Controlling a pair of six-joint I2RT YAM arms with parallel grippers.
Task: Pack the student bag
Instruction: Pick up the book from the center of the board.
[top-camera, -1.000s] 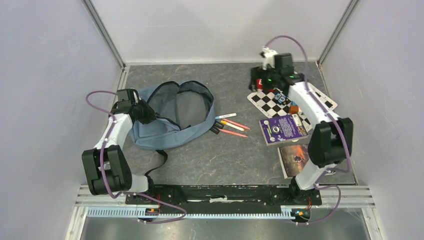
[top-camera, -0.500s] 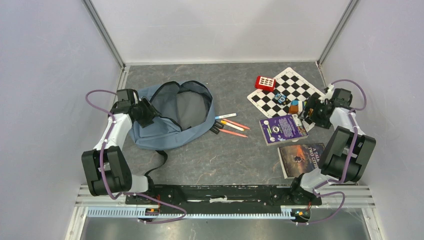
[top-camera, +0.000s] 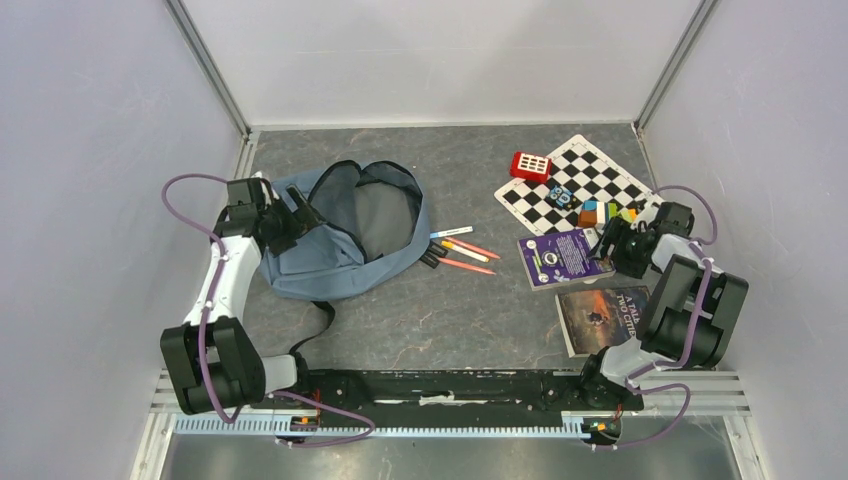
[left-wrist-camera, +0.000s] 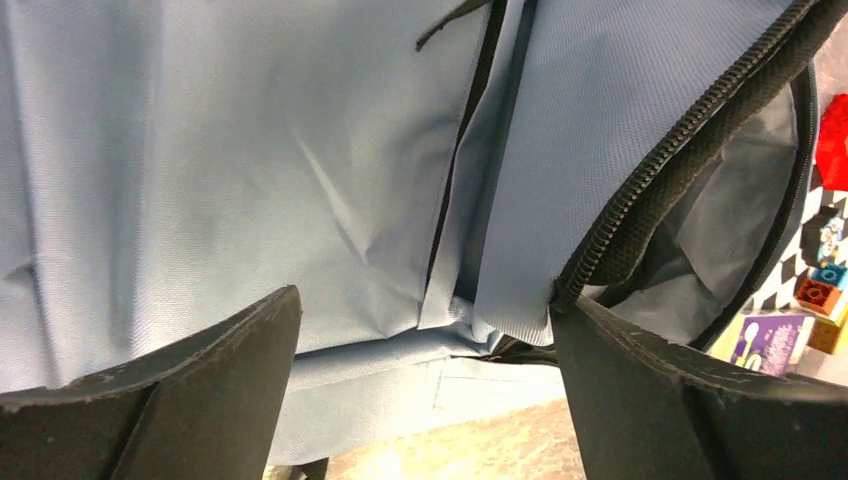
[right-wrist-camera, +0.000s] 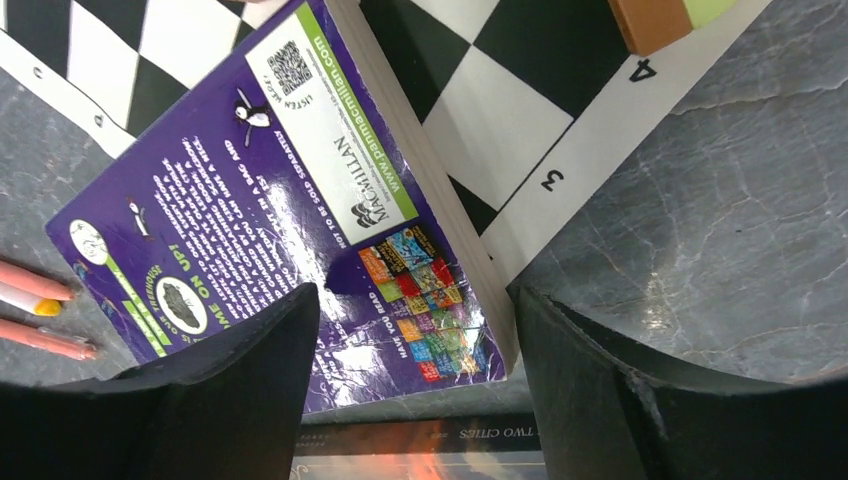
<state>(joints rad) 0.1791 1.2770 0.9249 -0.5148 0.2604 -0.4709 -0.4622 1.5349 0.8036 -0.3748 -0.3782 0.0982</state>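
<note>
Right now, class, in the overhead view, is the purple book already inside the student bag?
No, the purple book lies out on the table by the chessboard, well apart from the open student bag.

- Blue-grey fabric, black zippers: student bag (top-camera: 330, 265).
- Black and white checks, white border: chessboard (top-camera: 590, 178).
- Purple cover, green strip: book (top-camera: 563, 257).
- Dark cover, orange picture: second book (top-camera: 600, 315).
- Red, white squares: small box (top-camera: 531, 165).
- Dark grey, pale veining: surface (top-camera: 450, 320).
</note>
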